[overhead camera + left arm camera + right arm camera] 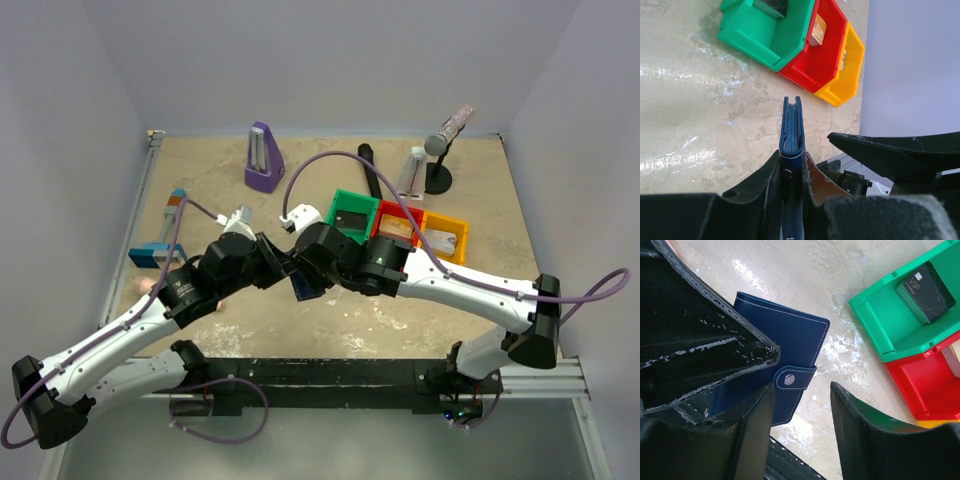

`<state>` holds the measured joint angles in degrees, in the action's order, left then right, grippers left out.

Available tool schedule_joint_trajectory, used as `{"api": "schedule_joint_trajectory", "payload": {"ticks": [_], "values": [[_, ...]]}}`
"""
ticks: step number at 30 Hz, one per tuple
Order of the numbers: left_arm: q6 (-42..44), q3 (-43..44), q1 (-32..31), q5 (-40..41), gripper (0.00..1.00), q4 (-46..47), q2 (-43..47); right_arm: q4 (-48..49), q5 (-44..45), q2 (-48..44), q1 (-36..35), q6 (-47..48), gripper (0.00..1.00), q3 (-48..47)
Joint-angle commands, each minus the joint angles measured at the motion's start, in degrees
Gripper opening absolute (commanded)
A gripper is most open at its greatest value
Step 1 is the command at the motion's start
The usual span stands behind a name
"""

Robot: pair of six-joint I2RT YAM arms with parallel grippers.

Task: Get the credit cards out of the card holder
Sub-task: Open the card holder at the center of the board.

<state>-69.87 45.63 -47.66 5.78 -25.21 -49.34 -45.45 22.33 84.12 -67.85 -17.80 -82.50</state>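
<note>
**Item 1.** Blue object, lying by the left edge of the table, at 9 o'clock from the card holder. Its kind cannot be told.

**Item 2.** Purple metronome, standing upright at 11 o'clock from the holder, well apart from it.

**Item 3.** Left gripper, reaching in from 8 o'clock. Its 2 fingers are pressing flat against both faces of the card holder, clamping it tight.

**Item 4.** Card holder, navy with pale stitching. It is hanging above the table between the 2 grippers, near the table's near-centre. It is folded closed, with the snap tab fastened across its open edge. The left wrist view is showing it edge-on. No cards are showing inside it.

**Item 5.** Right gripper, reaching in from 3 o'clock. Its jaws are standing apart. The tab edge of the holder is sitting in the gap, just beside 1 finger. Whether they touch cannot be told.

**Item 6.** 3 bins in a touching row, starting at 1 o'clock from the holder:
- The green bin is holding a black flat rectangle marked VIP.
- The red bin is holding a tan-faced card, which is lying flat.
- The yellow bin is sitting at the red bin's 3 o'clock side. Its contents are too small to tell.

**Item 7.** Black stand, carrying a tilted cylinder, standing at 12 o'clock from the yellow bin.
</note>
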Motion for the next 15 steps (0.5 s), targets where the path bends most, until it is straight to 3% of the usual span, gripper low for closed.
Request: {"api": "schedule_joint_trajectory", "payload": {"ticks": [1, 15], "values": [[-2.38, 0.43, -0.33, -5.08, 0.0, 5.35, 1.53, -0.34, 4.83, 1.84, 0.0, -0.57, 0.5, -1.61], [-2.29, 0.34, -0.42, -7.98, 0.0, 6.93, 2.06, -0.95, 5.89, 3.86, 0.0, 0.05, 0.26, -1.7]]}}
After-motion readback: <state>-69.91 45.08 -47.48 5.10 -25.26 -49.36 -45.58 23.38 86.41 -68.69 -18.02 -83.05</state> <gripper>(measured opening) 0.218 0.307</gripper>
